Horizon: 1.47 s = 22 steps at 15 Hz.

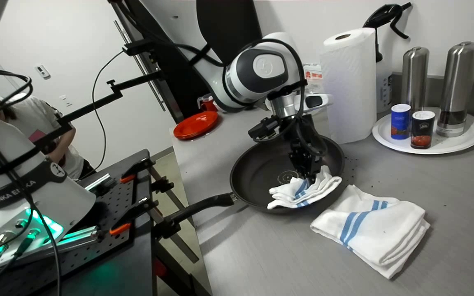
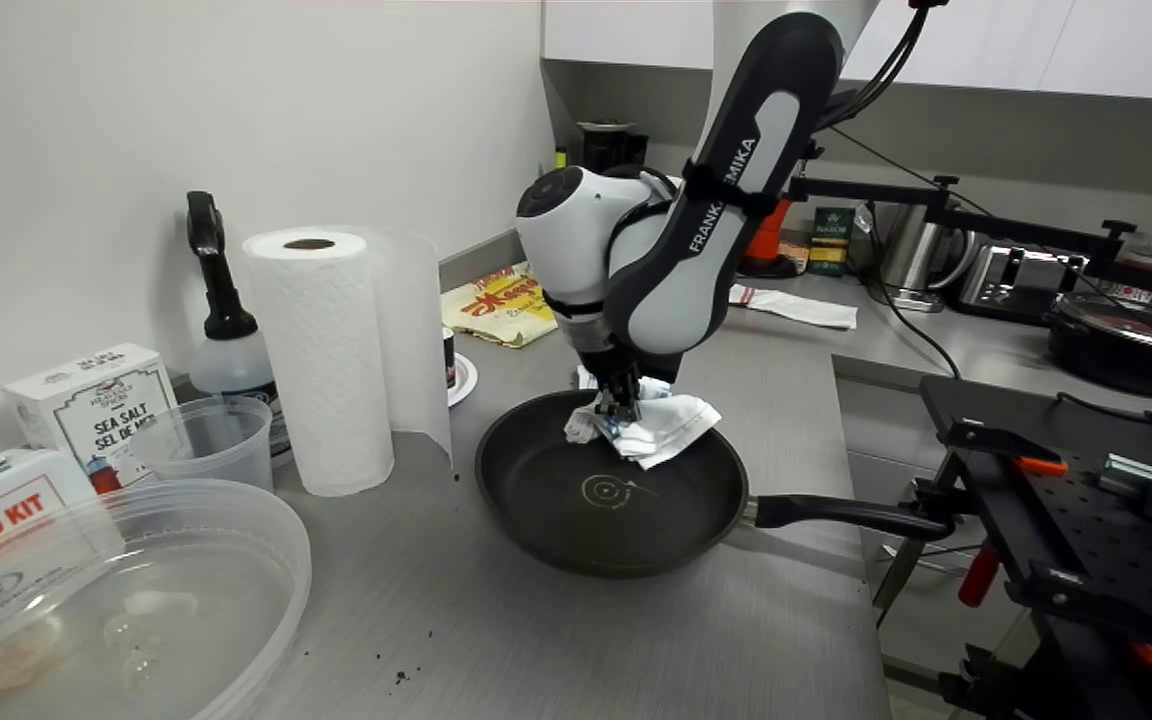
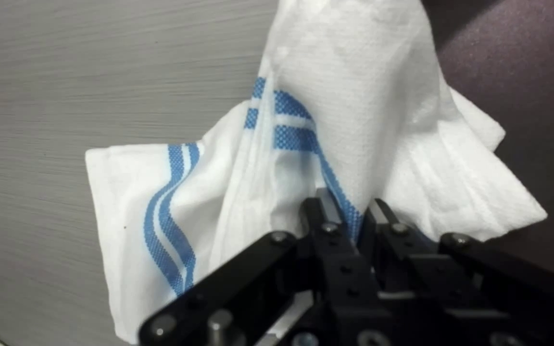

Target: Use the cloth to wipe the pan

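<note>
The black pan [image 1: 257,172] lies on the grey counter with its long handle over the edge; it also shows in an exterior view [image 2: 556,500] and in the wrist view [image 3: 522,67]. My gripper [image 1: 309,177] points down over the side of the pan away from the pan's centre mark. It is shut on the white cloth [image 1: 288,194], which has blue lines and is bunched between the fingers [image 3: 351,206]. The cloth also shows in an exterior view [image 2: 671,425] and in the wrist view [image 3: 349,62]. It drapes over the pan's inside and rim.
A larger folded white towel [image 1: 379,234] with blue stripes lies beside the pan. A paper towel roll [image 1: 349,86] stands close behind it. A white plate [image 1: 459,144] holds shakers and mills. Red plates [image 1: 196,124] and a clear plastic tub [image 2: 286,570] also stand on the counter.
</note>
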### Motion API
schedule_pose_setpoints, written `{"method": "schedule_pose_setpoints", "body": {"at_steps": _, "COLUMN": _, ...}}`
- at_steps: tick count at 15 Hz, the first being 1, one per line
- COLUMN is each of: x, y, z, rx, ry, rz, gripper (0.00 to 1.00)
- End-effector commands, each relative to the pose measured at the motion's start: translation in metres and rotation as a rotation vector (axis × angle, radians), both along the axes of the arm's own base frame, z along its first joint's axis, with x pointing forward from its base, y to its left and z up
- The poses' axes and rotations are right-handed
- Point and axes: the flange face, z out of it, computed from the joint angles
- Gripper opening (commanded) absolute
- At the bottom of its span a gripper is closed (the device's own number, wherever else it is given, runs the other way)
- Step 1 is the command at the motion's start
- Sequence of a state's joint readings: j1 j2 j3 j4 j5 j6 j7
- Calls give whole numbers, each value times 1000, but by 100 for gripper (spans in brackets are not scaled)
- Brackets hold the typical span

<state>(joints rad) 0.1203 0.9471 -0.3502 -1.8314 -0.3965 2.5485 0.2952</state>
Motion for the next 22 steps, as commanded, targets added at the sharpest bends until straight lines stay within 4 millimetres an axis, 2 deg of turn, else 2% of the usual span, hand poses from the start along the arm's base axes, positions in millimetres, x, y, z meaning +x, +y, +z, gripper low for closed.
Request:
{"method": "schedule_pose_setpoints", "body": {"at_steps": 1, "x": 10, "y": 0, "z": -8, "rx": -10, "ry": 5, "rz": -18, "gripper": 3}}
{"method": "schedule_pose_setpoints", "body": {"at_steps": 5, "x": 20, "y": 18, "z": -4, "rx": 51, "ry": 5, "rz": -73, "gripper": 3}}
{"method": "schedule_pose_setpoints", "body": {"at_steps": 12, "x": 41, "y": 66, "z": -8, "rx": 168, "ry": -14, "rz": -134, "gripper": 3}}
{"method": "schedule_pose_setpoints", "body": {"at_steps": 22, "x": 44, "y": 95, "z": -11, "rx": 300, "ry": 56, "rz": -241, "gripper": 3}}
